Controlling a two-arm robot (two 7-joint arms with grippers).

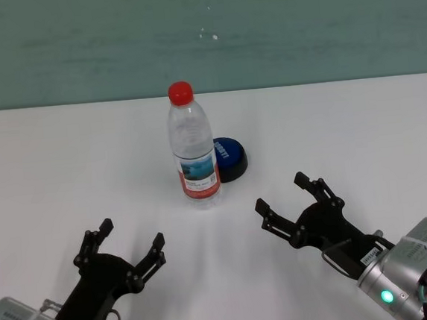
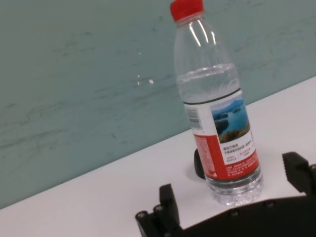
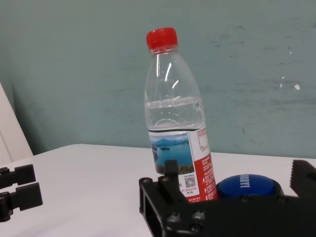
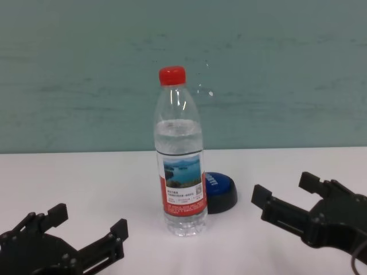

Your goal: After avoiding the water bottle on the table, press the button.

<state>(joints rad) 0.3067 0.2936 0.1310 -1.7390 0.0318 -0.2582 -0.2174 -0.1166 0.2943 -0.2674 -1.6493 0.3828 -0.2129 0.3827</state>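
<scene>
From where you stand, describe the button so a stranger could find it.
On the white table, find the tall upright water bottle near the middle. The button sits just behind it, toward the right arm's side: a low blue dome on a black base, the only squat thing there.

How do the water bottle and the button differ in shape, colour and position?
The water bottle is tall, clear and upright with a red cap; the button is a low blue dome on a black base. The water bottle stands nearer the robot, partly hiding the button behind it. Both rest on the white table.

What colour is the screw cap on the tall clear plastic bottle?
Red: the bottle's screw cap is plain red, clearest in the right wrist view.
</scene>
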